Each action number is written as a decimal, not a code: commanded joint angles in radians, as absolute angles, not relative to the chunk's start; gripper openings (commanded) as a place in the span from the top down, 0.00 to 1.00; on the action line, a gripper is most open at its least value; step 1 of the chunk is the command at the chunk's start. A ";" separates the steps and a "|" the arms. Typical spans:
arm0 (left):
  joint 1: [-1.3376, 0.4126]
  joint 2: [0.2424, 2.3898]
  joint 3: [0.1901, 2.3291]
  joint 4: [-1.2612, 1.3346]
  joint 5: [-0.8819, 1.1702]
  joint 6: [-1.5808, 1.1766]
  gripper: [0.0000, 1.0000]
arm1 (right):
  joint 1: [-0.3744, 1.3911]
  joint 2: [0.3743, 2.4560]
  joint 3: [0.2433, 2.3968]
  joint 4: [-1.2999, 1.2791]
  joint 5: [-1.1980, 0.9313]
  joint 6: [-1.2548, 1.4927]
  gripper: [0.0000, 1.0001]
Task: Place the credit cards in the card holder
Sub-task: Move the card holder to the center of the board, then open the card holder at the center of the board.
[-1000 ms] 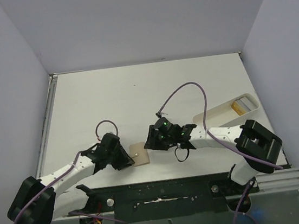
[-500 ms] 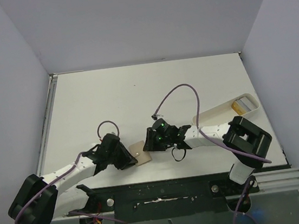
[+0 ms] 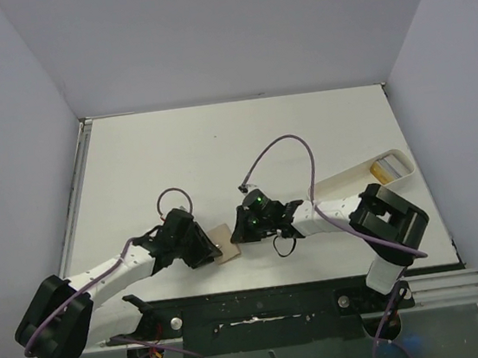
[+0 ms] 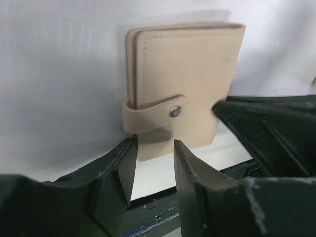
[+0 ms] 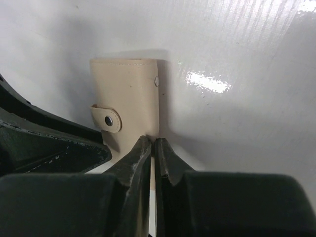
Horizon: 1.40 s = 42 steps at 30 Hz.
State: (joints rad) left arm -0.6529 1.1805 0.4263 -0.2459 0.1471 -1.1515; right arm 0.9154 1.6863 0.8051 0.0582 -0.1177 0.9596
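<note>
The card holder [image 3: 223, 242] is a tan wallet lying shut and flat near the table's front edge, its snap strap fastened. It fills the left wrist view [image 4: 185, 79] and shows in the right wrist view [image 5: 128, 96]. My left gripper [image 3: 204, 251] is open, its fingertips [image 4: 183, 150] on either side of the holder's near edge below the strap. My right gripper [image 3: 240, 229] is shut on the holder's right edge. No dark credit cards show clearly.
A white oblong tray [image 3: 344, 185] lies at the right, with small tan and grey items [image 3: 385, 168] at its far end. The right arm's purple cable [image 3: 283, 143] arches over the table's middle. A dark rail runs along the front edge [image 3: 254, 304].
The right gripper has closed on the holder's right edge. The left gripper has edged closer to the holder, which has shifted slightly.
</note>
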 commanded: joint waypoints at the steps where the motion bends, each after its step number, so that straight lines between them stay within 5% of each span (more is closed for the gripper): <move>1: -0.657 1.177 0.537 -0.289 0.101 -1.095 0.63 | 0.918 1.580 0.800 0.076 -0.102 0.926 1.00; 19: -0.658 1.259 0.734 -0.313 0.126 -0.957 0.57 | 0.940 1.315 0.825 -0.176 0.048 0.894 1.00; 29: -0.670 1.333 0.661 -0.095 0.339 -0.947 0.55 | 0.949 1.333 0.818 -0.158 0.051 0.902 1.00; 42: -0.692 1.429 0.651 -0.176 0.249 -0.917 0.57 | 0.960 1.354 0.825 -0.148 0.060 0.908 1.00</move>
State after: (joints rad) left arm -0.6811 1.4040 0.6159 -0.1307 0.3145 -0.9565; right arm 0.9455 1.3693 0.8021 -0.2050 0.0422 0.8978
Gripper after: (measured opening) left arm 0.448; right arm 0.037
